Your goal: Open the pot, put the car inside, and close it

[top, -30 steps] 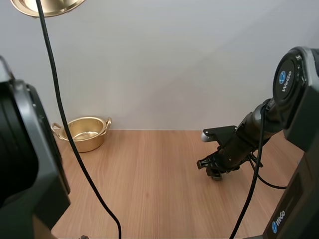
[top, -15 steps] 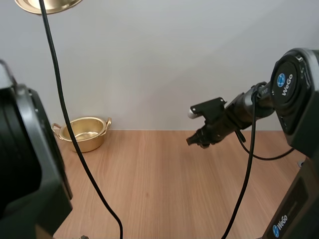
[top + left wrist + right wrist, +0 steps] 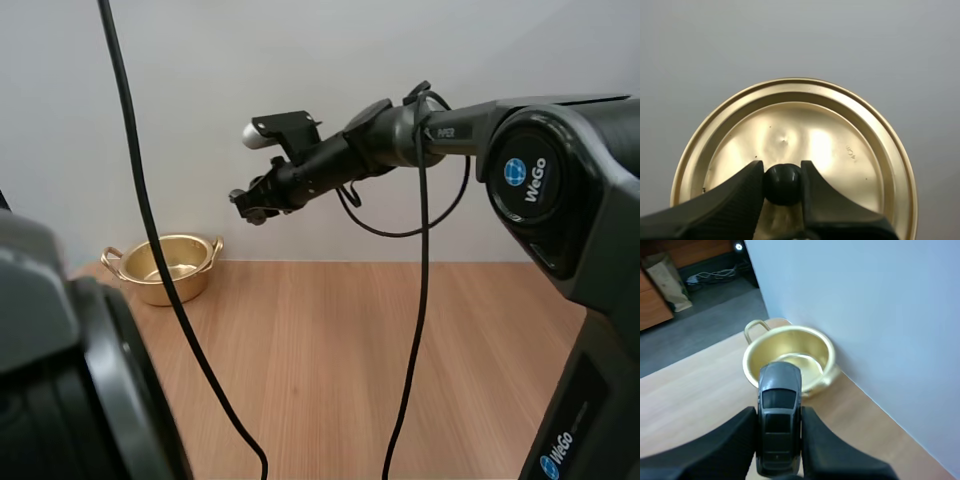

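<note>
Right gripper (image 3: 250, 206) pinches the car (image 3: 778, 390) by its sides, nose toward the pot (image 3: 165, 266). In the high view it hangs upper centre, high above the table (image 3: 380, 350); the open pot sits at the left edge, near the wall. Risk: letting go from this height, the car hits the rim or bounces out. Left gripper (image 3: 782, 168) pinches the knob (image 3: 783, 186) of the lid (image 3: 840, 145), held aloft; a round knob may let the lid swivel or slip.
</note>
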